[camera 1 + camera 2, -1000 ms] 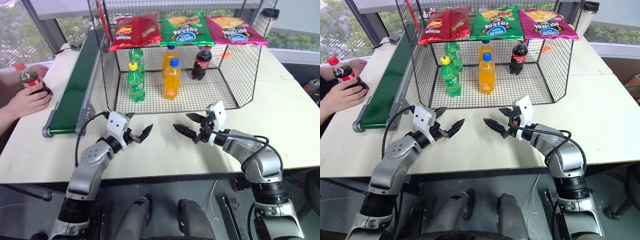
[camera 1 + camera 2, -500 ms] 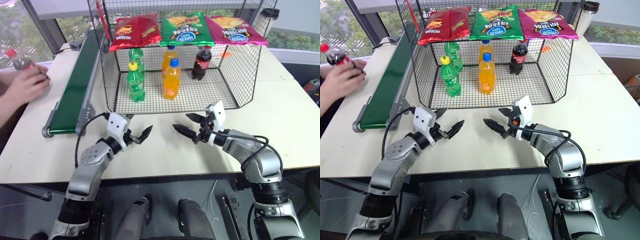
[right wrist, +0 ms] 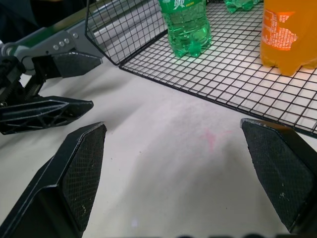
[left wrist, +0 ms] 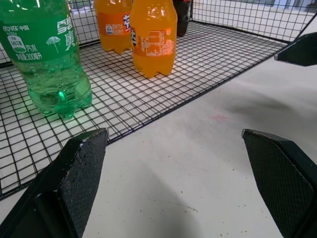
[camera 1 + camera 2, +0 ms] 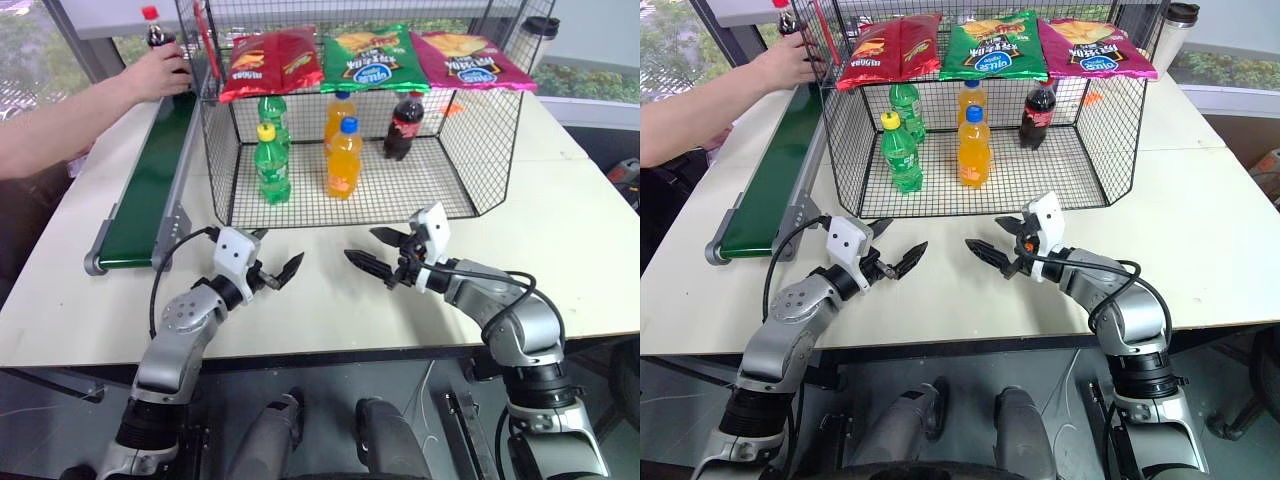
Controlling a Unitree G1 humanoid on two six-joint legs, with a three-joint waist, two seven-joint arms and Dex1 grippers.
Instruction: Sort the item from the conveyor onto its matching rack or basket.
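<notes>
You'll find the cola bottle [image 5: 157, 31] at the upper left of the head views: red cap up, dark liquid, upright, gripped in a person's hand [image 5: 160, 72] at the far end of the conveyor [image 5: 150, 180]. That dark-green belt with grey rails runs from upper left down to the left middle. Right beside it, filling the upper centre, stands the black wire-mesh cage [image 5: 470, 150] with its gridded floor.

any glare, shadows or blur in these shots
Left eye view: even daylight, window behind bright, soft shadows under both tools. Left wrist view: green bottle glows lit through, near fingers soft. Right wrist view: dim shadow on table.
</notes>
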